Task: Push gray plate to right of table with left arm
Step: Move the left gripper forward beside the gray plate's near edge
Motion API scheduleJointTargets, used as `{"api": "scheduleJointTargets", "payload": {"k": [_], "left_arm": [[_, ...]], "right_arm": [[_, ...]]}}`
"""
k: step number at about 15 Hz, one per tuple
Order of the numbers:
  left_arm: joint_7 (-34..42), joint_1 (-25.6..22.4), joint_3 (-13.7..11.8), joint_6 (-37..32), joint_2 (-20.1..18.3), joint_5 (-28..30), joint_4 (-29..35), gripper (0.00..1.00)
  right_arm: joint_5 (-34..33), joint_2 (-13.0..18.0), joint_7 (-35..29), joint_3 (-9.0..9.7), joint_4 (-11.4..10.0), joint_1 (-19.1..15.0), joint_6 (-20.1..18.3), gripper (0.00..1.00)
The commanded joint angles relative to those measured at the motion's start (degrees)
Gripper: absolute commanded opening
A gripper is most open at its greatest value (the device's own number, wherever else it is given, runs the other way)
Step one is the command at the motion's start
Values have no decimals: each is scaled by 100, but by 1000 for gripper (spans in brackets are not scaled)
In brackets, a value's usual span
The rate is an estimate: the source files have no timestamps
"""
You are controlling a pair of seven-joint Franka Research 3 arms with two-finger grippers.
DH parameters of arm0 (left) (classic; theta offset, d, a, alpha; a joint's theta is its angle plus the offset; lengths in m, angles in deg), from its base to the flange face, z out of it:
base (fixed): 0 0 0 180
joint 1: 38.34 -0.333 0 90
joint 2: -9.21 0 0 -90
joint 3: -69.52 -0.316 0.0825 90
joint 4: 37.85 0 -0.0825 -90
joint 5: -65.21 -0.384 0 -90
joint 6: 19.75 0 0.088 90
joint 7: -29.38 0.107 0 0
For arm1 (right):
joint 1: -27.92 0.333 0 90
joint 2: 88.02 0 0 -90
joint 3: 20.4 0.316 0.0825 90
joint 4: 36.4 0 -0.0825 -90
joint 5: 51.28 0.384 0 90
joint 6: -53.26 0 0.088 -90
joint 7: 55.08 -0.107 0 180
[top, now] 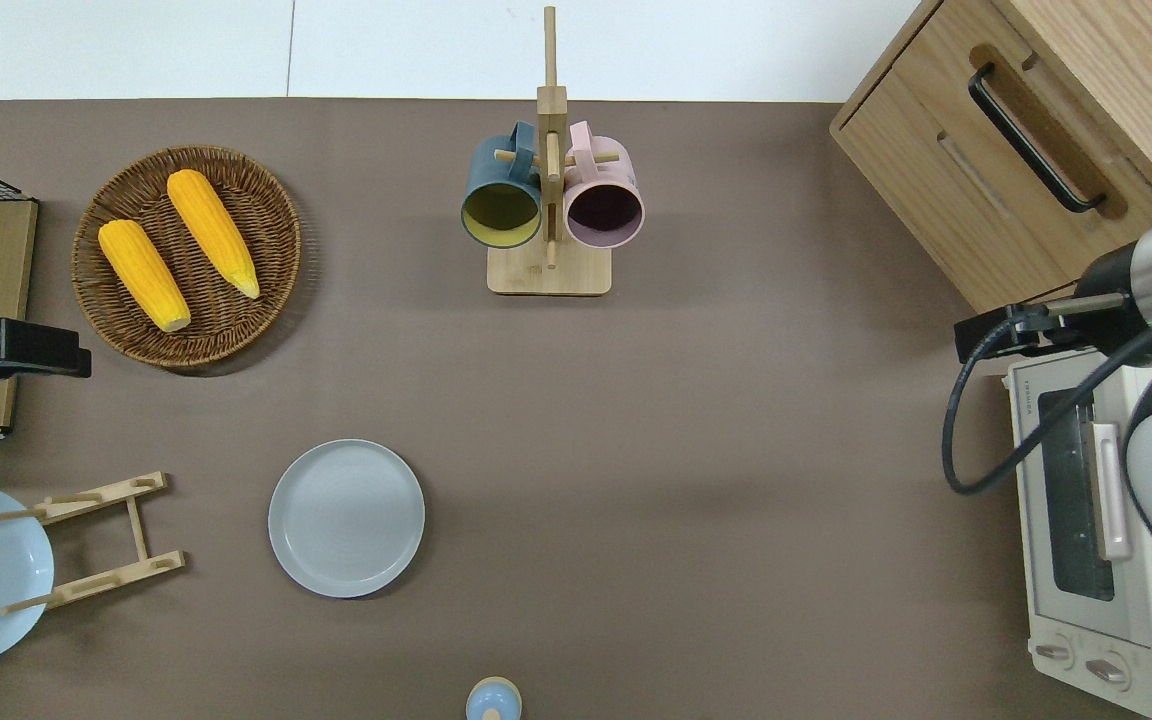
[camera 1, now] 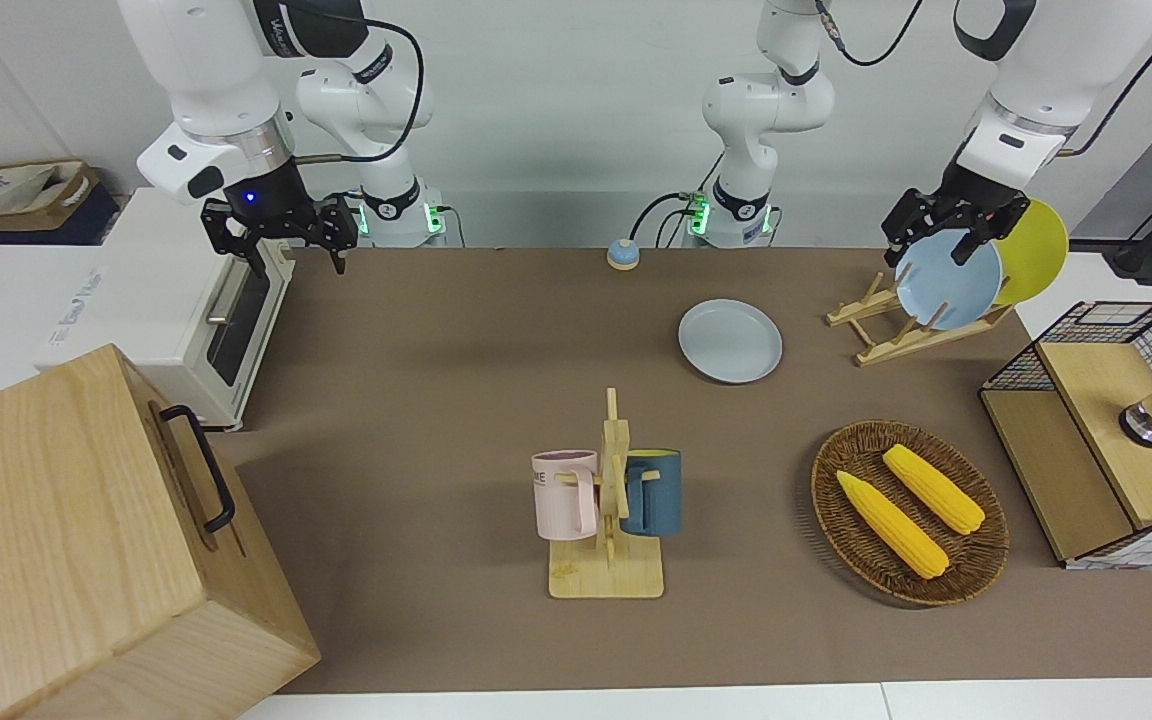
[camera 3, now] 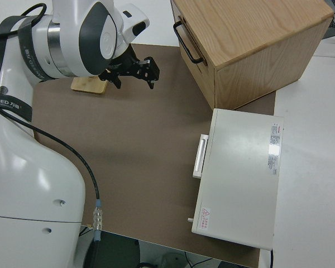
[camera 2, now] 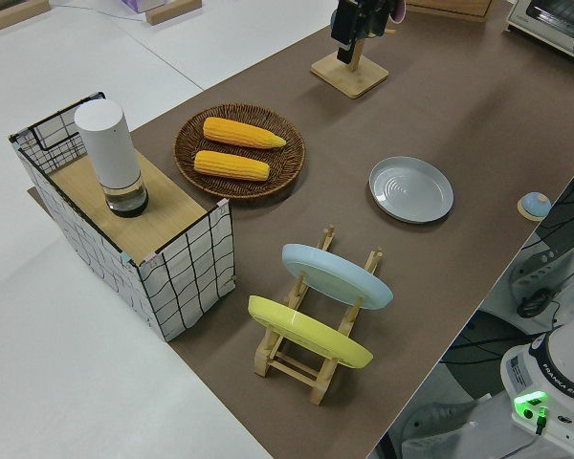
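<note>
1. Front view: the left end effector (camera 1: 956,225) is hanging up in the air, fingers spread and empty, with the light blue plate (camera 1: 948,284) in the dish rack (camera 1: 901,325) showing just below it. The gray plate (camera 1: 730,341) is lying flat on the table (camera 1: 436,400), beside the rack toward the right arm's end. The right end effector (camera 1: 281,228), also spread, is parked.
2. Overhead view: the gray plate (top: 346,518) is sitting nearer the robots than the wicker basket (top: 186,256); open brown surface is stretching toward the toaster oven (top: 1106,520). A good push would probably start low against the rim facing the rack.
3. Left side view: the plate (camera 2: 410,189) is resting apart from the rack (camera 2: 316,335), leaving room to descend between them.
</note>
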Motion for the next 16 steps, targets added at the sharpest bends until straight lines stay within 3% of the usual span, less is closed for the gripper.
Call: {"api": "scheduleJointTargets", "payload": {"k": [1,11,16], "left_arm": [[-4,67,125,142,-411,26,907,995],[-48,77,126,151,-432,26,933,995],[-48,86,153,448,-879,34,1686,995]], "right_arm": [[40,33,-18,-1,8,-4,-59,983],[40,33,-18,-1,8,-4,-59,983],[40,33,-18,-1,8,-4,-59,983]]}}
